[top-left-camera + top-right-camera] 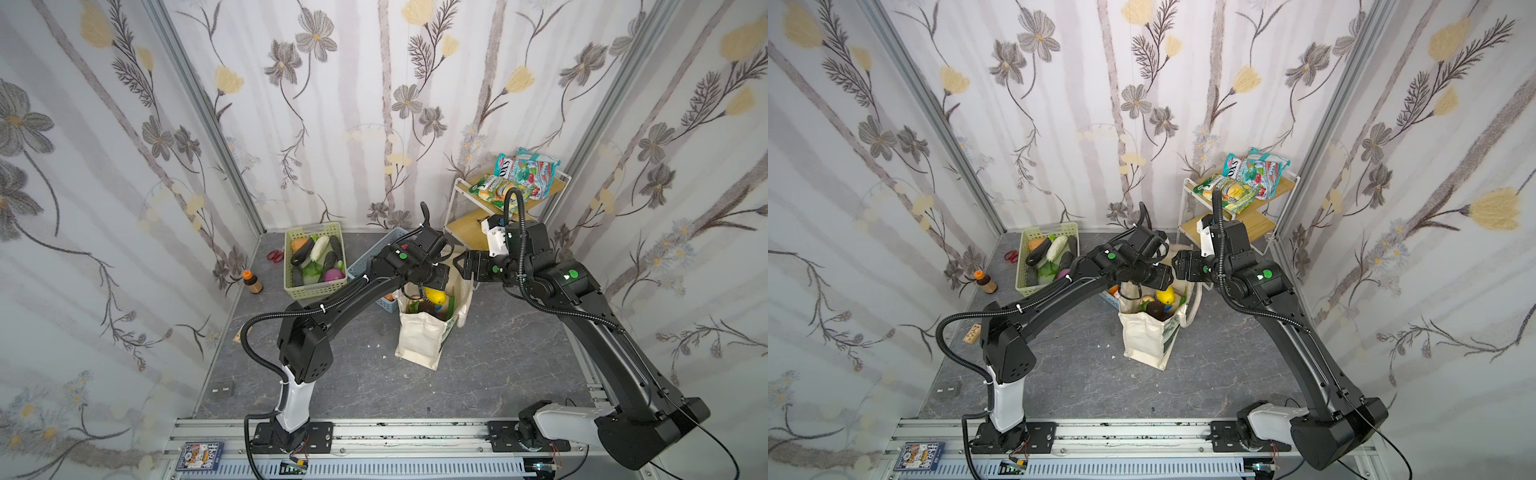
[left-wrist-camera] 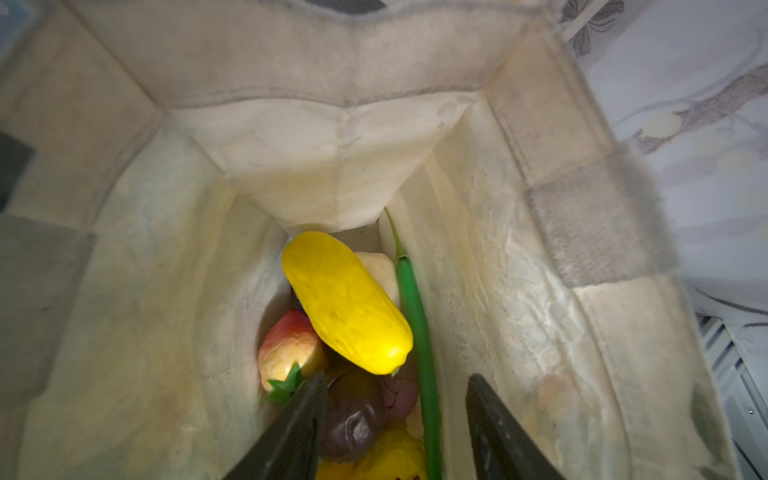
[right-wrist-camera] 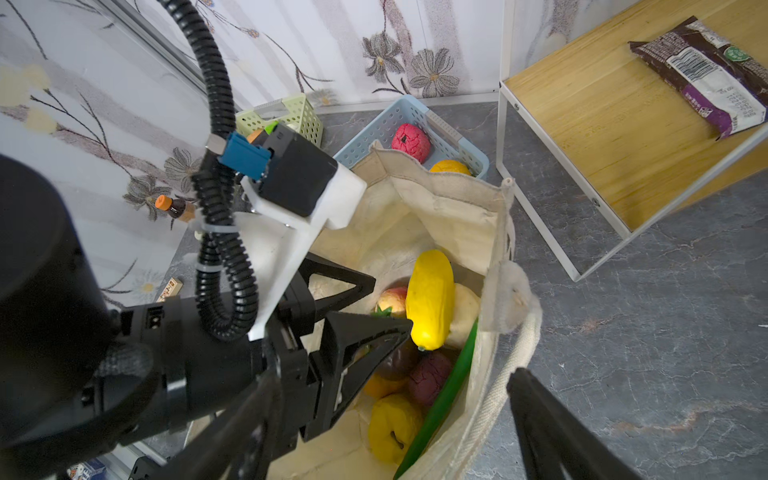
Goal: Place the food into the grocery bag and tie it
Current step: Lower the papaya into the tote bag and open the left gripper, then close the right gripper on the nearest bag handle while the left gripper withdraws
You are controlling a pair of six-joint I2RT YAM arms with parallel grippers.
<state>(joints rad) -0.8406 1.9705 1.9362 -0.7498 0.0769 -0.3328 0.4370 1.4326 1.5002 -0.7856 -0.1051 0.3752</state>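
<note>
The grocery bag (image 1: 417, 338) stands upright on the grey, stone-patterned table (image 1: 519, 357), with its mouth open. It is of cream canvas, stiff and box-shaped, with a dark green print on one side. A long woven handle (image 3: 515, 345) hangs down its outer wall. Inside the bag lies smooth, shiny food: a bumpy yellow cucumber shape (image 2: 345, 303) on top, a long thin green pod (image 2: 415, 324) along the wall, a round red and yellow fruit (image 2: 286, 345), a dark purple-brown piece (image 2: 353, 415) and a wrinkled yellow fruit (image 3: 392, 419).

The left gripper (image 2: 395, 378) points down into the bag's mouth; its jaws are released, with nothing between them. The right gripper (image 1: 460, 268) is at the bag's far rim with its jaws spread wide. Its wrist view shows the bag's wall and handle between them, but I cannot tell if they touch.

Just behind the bag is a blue slotted basket (image 3: 386, 122) with a red cracked fruit (image 3: 410, 142) and an orange one (image 3: 449, 167); the left arm hides most of it in both top views. Behind the bag to the left stands a green slotted basket (image 1: 318, 291) of vegetables. Behind the bag to the right is a white wire shelf (image 1: 467, 224) with wooden boards, carrying glossy candy packets (image 1: 519, 174).
</note>
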